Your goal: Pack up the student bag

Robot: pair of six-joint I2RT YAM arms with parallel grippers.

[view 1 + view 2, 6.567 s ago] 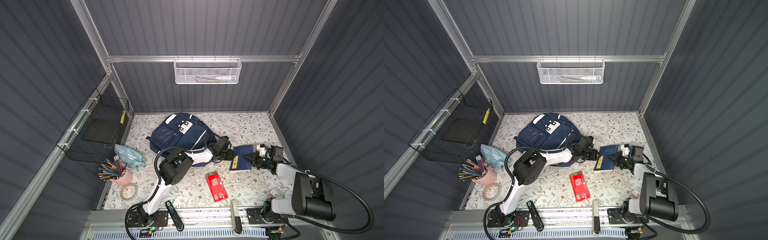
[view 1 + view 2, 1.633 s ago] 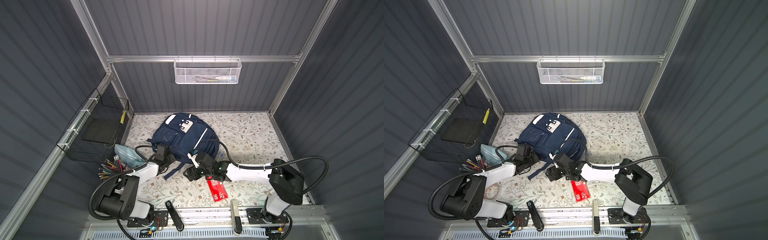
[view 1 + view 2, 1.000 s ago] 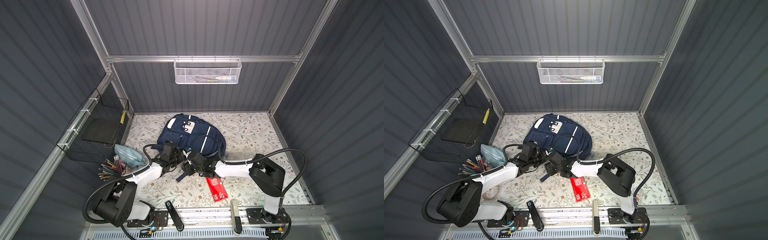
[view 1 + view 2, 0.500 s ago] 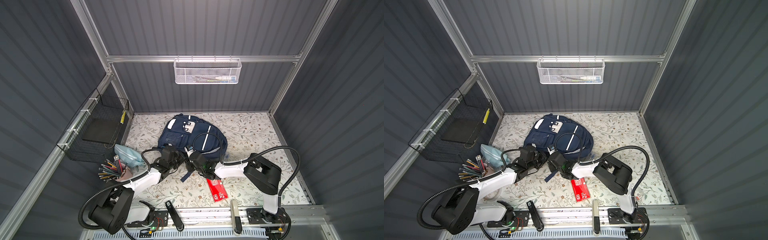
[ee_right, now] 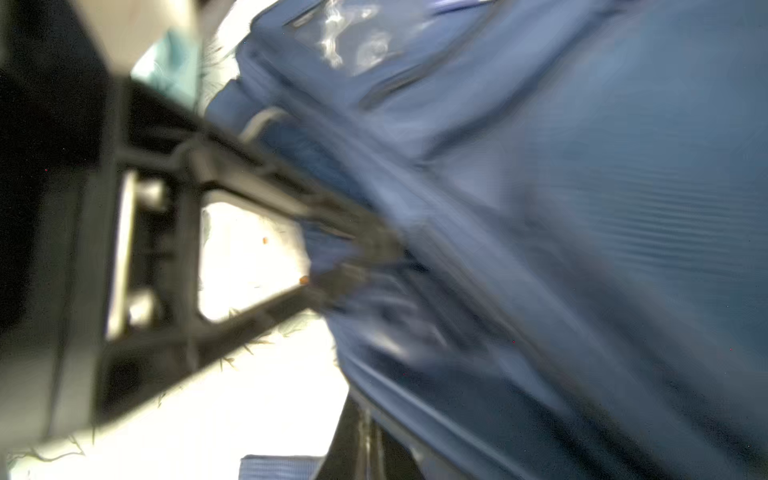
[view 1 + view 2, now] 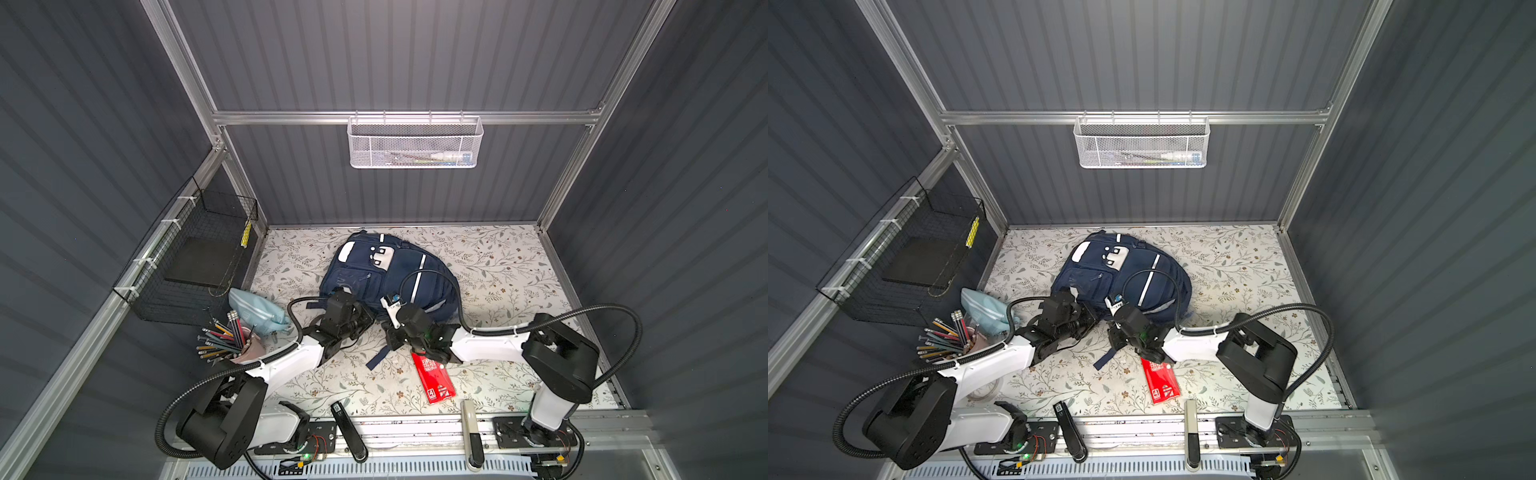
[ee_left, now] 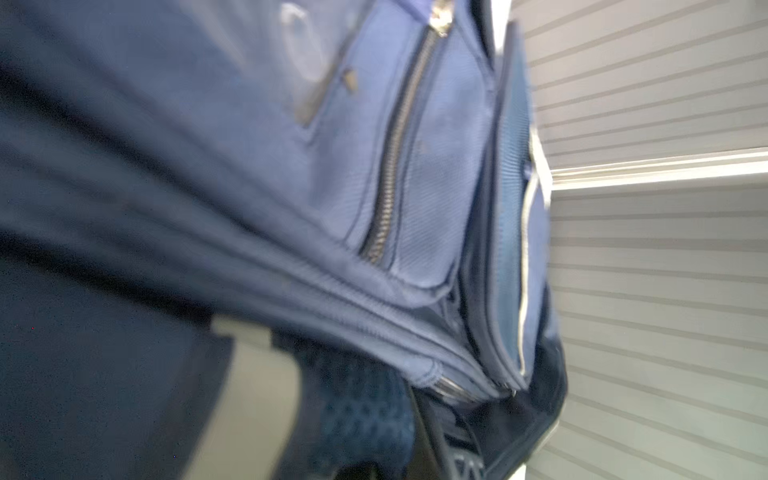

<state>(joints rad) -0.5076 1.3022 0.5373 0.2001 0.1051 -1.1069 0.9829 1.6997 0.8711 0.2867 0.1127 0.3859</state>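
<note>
The student bag (image 6: 388, 272) (image 6: 1121, 272) is a navy backpack with white patches and a reflective stripe, lying front-up in the middle of the floral mat. My left gripper (image 6: 365, 321) (image 6: 1091, 320) is at the bag's near edge, shut on its fabric; the right wrist view shows its black fingertips (image 5: 353, 253) pinching the bag (image 5: 540, 208). My right gripper (image 6: 390, 336) (image 6: 1115, 332) (image 5: 363, 436) is just beside it, shut, its tips under the bag's hem. A blue strap (image 6: 378, 358) trails toward the front. Bag fabric (image 7: 291, 187) fills the left wrist view, which hides the left jaws.
A red booklet (image 6: 432, 376) lies on the mat under the right arm. A light-blue pouch (image 6: 257, 311) and a cup of pencils (image 6: 243, 345) stand at the left. A black wire basket (image 6: 195, 257) hangs on the left wall, a white mesh basket (image 6: 413, 143) on the back wall.
My right gripper's jaws have closed at the bag's near edge. The left gripper has closed too, and the bag has barely shifted.
</note>
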